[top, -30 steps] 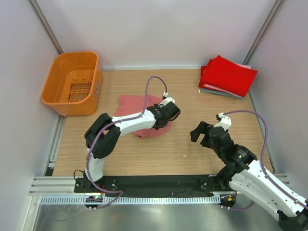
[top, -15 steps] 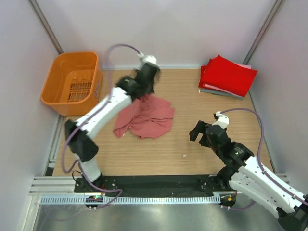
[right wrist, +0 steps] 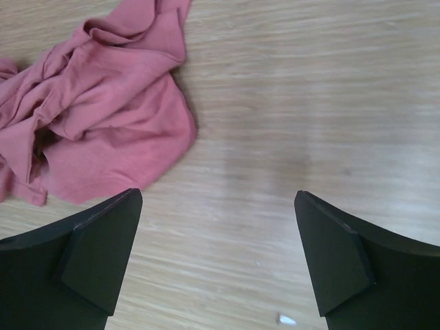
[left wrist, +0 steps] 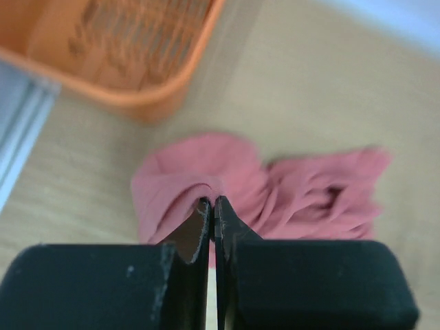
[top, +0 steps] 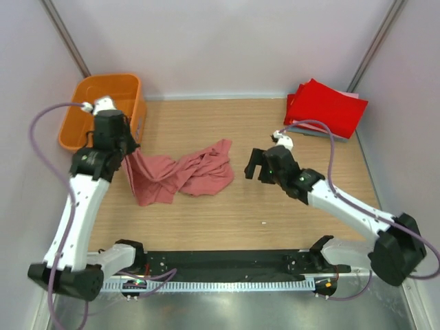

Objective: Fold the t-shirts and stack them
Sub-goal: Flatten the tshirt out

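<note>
Two claws, two different states. The left claw [left wrist: 212,206] is pinched fully together on a thin fold at the edge of the salmon-pink t-shirt [top: 185,170]. The shirt lies crumpled on the middle-left of the worktop [top: 227,213], its left end lifted toward the orange basket [top: 103,117]. The right claw [right wrist: 216,199] is spread wide and holds nothing, hovering just right of the shirt. The folded stack [top: 323,106], red on top, sits in the far right corner, well apart.

The pinch looks slim, so a firm pull might slip the cloth free. Hauling further left could drag it against the basket. With a single hold, the shirt is likely to remain bunched instead of spreading flat. The rumpled right edge also invites the free claw to catch several layers at once.

The left wrist view shows how little cloth sits between the fingers, which the overhead view cannot resolve. The right wrist view shows the overlapping folds at the shirt's right edge. Only the overhead view shows the stack.
</note>
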Controlling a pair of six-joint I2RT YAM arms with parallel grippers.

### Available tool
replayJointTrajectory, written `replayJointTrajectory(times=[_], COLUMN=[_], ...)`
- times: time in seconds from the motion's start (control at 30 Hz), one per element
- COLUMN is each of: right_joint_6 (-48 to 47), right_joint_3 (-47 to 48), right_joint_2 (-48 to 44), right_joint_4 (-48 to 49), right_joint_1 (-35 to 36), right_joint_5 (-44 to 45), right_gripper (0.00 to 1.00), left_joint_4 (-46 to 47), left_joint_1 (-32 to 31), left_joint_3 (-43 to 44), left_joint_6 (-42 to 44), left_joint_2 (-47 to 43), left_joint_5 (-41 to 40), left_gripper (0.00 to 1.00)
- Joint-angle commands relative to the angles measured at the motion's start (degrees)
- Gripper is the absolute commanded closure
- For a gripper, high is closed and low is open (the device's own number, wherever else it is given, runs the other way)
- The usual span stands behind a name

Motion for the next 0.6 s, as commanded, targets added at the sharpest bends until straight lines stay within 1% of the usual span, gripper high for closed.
replayJointTrajectory(times=[0.0, 0.07, 0.13, 0.17, 0.2, 0.23, 0.27, 0.3, 0.33, 0.37, 0.43, 0.47, 0.57], right_joint_6=[-3.0, -3.17, -3.44, -3.35, -3.0, -2.65, -2.04, -1.95, -2.03, -2.21, -2.65, -2.74, -2.47], right_joint_3=[8.03, 11.45, 13.4, 16.19, 17.96, 19.81, 24.0, 26.13, 28.42, 33.05, 37.82, 42.19, 49.06], right_joint_2=[10.05, 14.11, 19.13, 20.88, 25.51, 27.73, 30.54, 33.09, 38.16, 40.48, 45.22, 49.25, 55.76], right_joint_4=[8.3, 9.97, 13.66, 14.36, 15.15, 15.07, 14.81, 14.38, 13.85, 13.06, 10.16, 9.37, 6.65], right_joint_1=[-2.6, -4.35, -5.67, -6.29, -6.82, -7.69, -9.01, -9.63, -10.07, -10.86, -11.57, -12.0, -12.89], right_joint_5=[-9.71, -14.19, -18.67, -19.74, -21.14, -22.63, -25.0, -26.59, -27.56, -28.35, -28.62, -29.06, -30.47], right_gripper=[0.0, 0.0, 0.0, 0.0, 0.0, 0.0, 0.0, 0.0, 0.0, 0.0, 0.0, 0.0, 0.02], left_joint_4=[-2.58, -2.23, -1.7, -1.35, -1.17, -1.0, -0.73, -0.56, -0.38, -0.03, 0.76, 1.46, 2.17], left_joint_1=[2.34, 2.78, 2.7, 2.7, 2.79, 2.7, 2.79, 2.79, 2.7, 2.79, 2.79, 2.7, 2.79], left_joint_3=[-7.46, -10.54, -12.47, -13.01, -13.97, -14.41, -14.94, -16.16, -16.79, -17.4, -19.59, -20.39, -22.15], left_joint_6=[0.6, 0.78, 0.79, 0.61, 0.43, 0.17, 0.08, -0.01, -0.27, -0.88, -1.15, -1.15, -0.89], left_joint_2=[1.86, 0.54, -0.43, -1.47, -1.75, -2.01, -2.45, -2.71, -2.98, -3.68, -4.56, -5.0, -6.14], left_joint_5=[8.57, 9.28, 9.11, 8.93, 9.02, 8.93, 9.02, 9.02, 8.93, 8.84, 8.4, 8.23, 6.38], left_gripper=[1.0, 1.0, 1.0, 1.0, 1.0, 1.0, 1.0, 1.0, 1.0, 1.0, 1.0, 1.0, 1.0])
